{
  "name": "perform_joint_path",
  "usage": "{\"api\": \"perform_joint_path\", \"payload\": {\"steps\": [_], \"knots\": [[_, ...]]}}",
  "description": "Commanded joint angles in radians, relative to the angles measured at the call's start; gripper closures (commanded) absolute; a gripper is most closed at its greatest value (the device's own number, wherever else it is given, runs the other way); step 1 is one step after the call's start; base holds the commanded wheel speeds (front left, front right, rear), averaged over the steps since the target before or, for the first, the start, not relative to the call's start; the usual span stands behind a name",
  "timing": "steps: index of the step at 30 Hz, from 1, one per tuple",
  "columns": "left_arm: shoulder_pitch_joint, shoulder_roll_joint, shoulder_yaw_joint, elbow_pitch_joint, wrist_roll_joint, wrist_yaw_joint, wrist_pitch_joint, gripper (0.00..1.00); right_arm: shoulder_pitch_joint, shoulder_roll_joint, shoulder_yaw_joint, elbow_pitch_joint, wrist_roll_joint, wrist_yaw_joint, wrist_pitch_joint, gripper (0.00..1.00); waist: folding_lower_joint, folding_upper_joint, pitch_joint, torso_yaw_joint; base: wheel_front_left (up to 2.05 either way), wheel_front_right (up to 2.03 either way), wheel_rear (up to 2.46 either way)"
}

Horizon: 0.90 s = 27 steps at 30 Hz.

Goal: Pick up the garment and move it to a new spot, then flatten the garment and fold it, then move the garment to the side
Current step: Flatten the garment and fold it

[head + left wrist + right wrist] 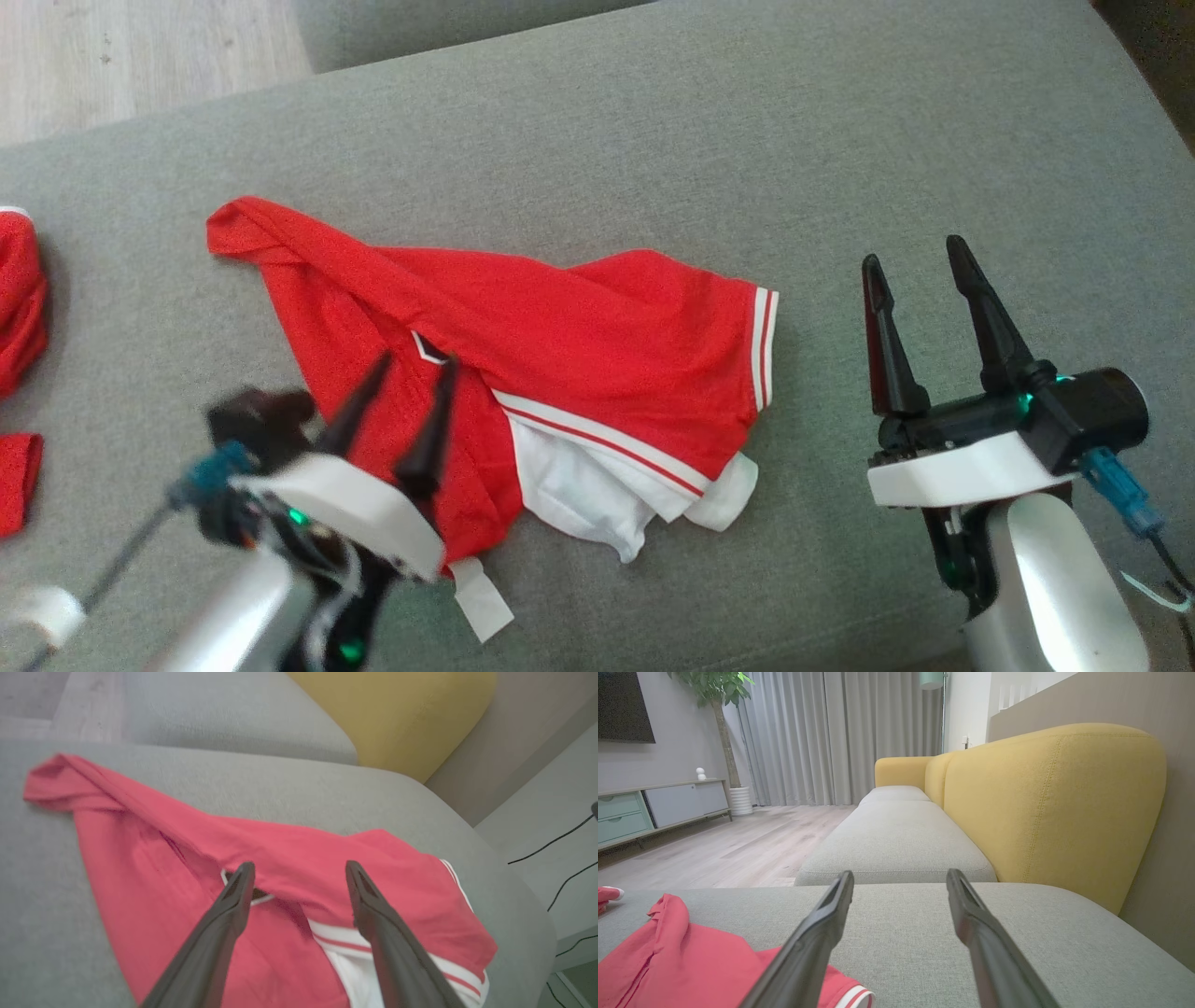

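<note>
The red garment (560, 345) lies crumpled on the grey sofa cushion (653, 140), with white fabric showing at its near edge. The left fingers (434, 420) hover spread apart over its left part, holding nothing. The right fingers (887, 345), also apart and empty, stand near its striped right edge.

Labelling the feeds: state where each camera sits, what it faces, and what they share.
Head: above, looking down at garment on sofa; left gripper and right gripper show.
Left wrist: behind left gripper, aimed down at garment; own fingers show.
Right wrist: behind right gripper, low, facing along sofa; own fingers show.
Shared: all see the garment.
</note>
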Motion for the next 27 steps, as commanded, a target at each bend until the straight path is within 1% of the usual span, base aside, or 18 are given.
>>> {"api": "perform_joint_path", "payload": {"steps": [1,3,7,13,18,23,27], "knots": [[-0.017,0.003,0.031,-0.018,0.001,0.007,-0.013,0.0,-0.004,-0.001,0.023,-0.032,-0.005,0.008,-0.006,0.0,0.0002,0.0,0.003,0.0,0.0,0.0,0.0],[-0.004,-0.018,0.004,0.006,0.012,0.006,-0.022,0.0,-0.003,-0.001,0.028,-0.034,-0.004,0.008,-0.006,0.0,0.0002,0.0,0.006,-0.002,0.0,0.0,0.0],[-0.007,-0.057,-0.043,0.056,0.011,-0.021,-0.012,0.0,-0.005,-0.001,0.037,-0.035,-0.002,0.008,-0.006,0.0,0.0002,0.0,0.017,-0.006,0.0,0.0,0.0],[-0.037,-0.104,-0.08,0.137,0.002,-0.05,0.008,0.0,-0.011,-0.001,0.044,-0.031,0.005,0.008,-0.006,0.0,0.0002,0.0,0.033,-0.019,0.0,0.0,0.0],[-0.041,-0.111,-0.093,0.19,-0.011,-0.067,0.027,0.0,-0.014,-0.001,0.047,-0.03,0.014,0.008,-0.006,0.0,0.0002,0.0,0.045,-0.034,0.0,0.0,0.0],[-0.041,-0.101,-0.097,0.217,-0.027,-0.09,0.043,0.0,-0.016,-0.001,0.041,-0.032,0.016,0.008,-0.006,0.0,0.0002,0.0,0.055,-0.041,0.0,0.0,0.0],[-0.034,-0.111,-0.099,0.214,-0.068,-0.125,0.061,0.0,-0.018,-0.001,0.04,-0.032,0.016,0.008,-0.006,0.0,0.0002,0.0,0.06,-0.043,0.0,0.0,0.0]]}}
